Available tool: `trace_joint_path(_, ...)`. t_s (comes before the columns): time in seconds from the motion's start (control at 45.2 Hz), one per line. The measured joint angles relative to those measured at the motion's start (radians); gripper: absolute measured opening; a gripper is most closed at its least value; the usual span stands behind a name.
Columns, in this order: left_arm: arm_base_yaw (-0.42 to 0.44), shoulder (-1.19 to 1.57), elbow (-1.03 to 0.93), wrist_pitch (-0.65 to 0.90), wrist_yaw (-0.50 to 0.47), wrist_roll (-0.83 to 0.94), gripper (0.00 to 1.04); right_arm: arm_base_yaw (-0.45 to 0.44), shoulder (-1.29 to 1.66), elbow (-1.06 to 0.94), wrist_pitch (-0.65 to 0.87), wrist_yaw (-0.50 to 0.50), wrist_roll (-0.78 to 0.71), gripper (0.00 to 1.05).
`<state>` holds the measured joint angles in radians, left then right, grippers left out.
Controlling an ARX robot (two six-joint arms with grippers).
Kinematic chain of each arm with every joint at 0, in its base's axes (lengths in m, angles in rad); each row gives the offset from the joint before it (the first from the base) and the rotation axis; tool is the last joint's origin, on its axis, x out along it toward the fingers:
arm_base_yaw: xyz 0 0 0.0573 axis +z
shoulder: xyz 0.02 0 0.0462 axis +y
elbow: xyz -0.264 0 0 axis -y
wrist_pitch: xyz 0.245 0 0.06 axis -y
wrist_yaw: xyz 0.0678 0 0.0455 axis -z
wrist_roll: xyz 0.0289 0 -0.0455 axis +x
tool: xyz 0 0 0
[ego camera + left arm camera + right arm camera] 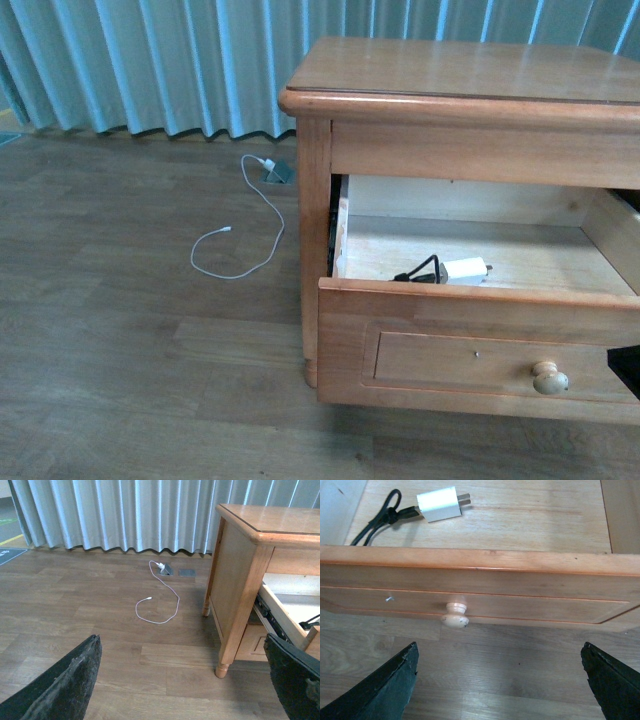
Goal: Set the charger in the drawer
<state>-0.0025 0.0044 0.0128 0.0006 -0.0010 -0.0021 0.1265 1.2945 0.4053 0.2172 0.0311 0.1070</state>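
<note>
The charger [464, 268], a small white adapter with a looped black cable [422, 272], lies on the pale floor inside the open drawer [470, 350]. The right wrist view shows the charger [439, 504] and its cable [382, 522] behind the drawer front [520, 582] with its round pale knob [456, 621]. My right gripper [499, 680] is open and empty, over the floor just in front of the knob. My left gripper [182, 680] is open and empty, over the floor to the left of the cabinet; the drawer's side [280, 616] shows there.
The wooden bedside cabinet [460, 80] stands on a wood floor before blue-grey curtains. A long thin white cable [245, 235] runs from a floor socket [278, 172] left of the cabinet; it also shows in the left wrist view [160, 600]. A cabinet leg [222, 667] stands near my left gripper.
</note>
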Motion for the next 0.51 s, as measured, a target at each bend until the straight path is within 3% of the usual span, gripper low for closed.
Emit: trace_joint_path(0.509, 0.0, 0.0, 0.0, 0.0, 0.0, 0.0, 0.99, 0.06, 0.415, 0.193, 0.242, 0.106, 0.015, 0.96)
